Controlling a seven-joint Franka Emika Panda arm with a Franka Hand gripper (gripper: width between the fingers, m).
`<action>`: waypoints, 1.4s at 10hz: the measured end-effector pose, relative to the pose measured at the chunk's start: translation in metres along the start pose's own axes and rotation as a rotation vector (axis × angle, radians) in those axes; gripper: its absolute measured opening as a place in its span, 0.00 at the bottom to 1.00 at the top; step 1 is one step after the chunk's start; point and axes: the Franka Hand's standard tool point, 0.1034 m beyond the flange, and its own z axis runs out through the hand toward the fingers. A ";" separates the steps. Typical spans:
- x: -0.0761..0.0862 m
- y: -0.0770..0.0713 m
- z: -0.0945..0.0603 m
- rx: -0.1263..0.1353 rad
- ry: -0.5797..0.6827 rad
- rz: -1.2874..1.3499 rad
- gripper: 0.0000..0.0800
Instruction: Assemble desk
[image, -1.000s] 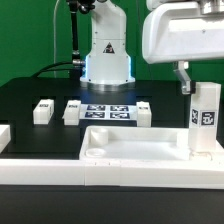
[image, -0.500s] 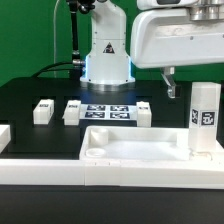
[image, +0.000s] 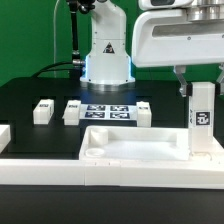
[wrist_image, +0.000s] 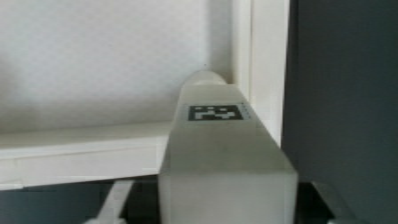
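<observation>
The white desk top (image: 140, 146) lies flat at the front with its recessed face up. One white square leg (image: 201, 116) stands upright in its corner on the exterior view's right, its tag facing the camera. My gripper (image: 200, 92) is lowered over the top of this leg, jaws on either side. In the wrist view the leg (wrist_image: 222, 150) fills the middle over the desk top (wrist_image: 107, 60). The gripper is closed on the leg. Three more legs (image: 42, 110) (image: 73, 110) (image: 143, 112) lie on the black table behind the desk top.
The marker board (image: 108, 111) lies between the loose legs. The robot base (image: 107, 60) stands behind it. A long low white border bar (image: 50, 171) runs along the front, and another piece (image: 4, 134) is at the exterior view's left.
Half a second ago the gripper was open around the standing leg. Its jaws have closed in and now straddle the leg's top. The leg has turned a little.
</observation>
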 end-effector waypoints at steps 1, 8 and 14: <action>0.000 -0.001 0.000 0.004 -0.001 0.087 0.36; 0.003 0.003 0.003 0.106 -0.012 1.052 0.36; 0.003 0.000 0.001 0.122 -0.055 1.286 0.46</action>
